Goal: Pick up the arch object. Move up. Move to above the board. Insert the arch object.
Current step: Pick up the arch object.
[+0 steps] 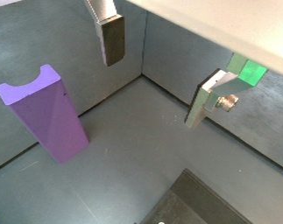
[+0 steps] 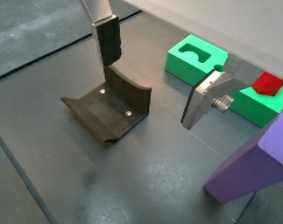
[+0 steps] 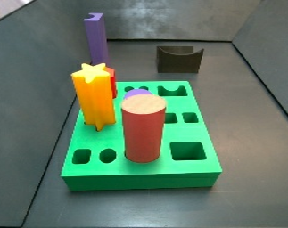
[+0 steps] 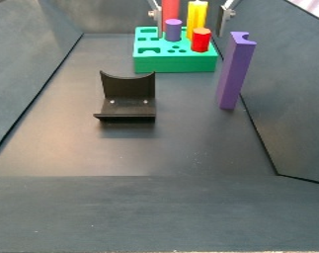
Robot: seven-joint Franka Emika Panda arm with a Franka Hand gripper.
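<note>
1. The tall slim purple arch object [image 4: 234,69], a notch cut along its upper edge, stands upright and untouched on the dark floor, just beside the thick bright green board [image 3: 143,151] with its rows of shaped cut-outs.

2. The Panda's two-finger gripper [image 2: 155,74] hangs empty above the floor in both wrist views, its flat silver plates spread wide with nothing between the dark pads. In a wrist view the purple block rises off to one side of the fingers [image 1: 112,41], not between them.

3. A red cylinder [image 3: 143,128], a yellow star-shaped post [image 3: 94,96] and a small lilac round peg [image 3: 136,93] already occupy holes in the board; several other cut-outs remain open.

4. The dark L-shaped fixture [image 4: 126,97] sits on the floor apart from the board.

5. By the look of things, the pick-up step has not yet begun. The next move would call for shifting the open fingers sideways to straddle the purple block, descending, then closing on its flat faces.
</note>
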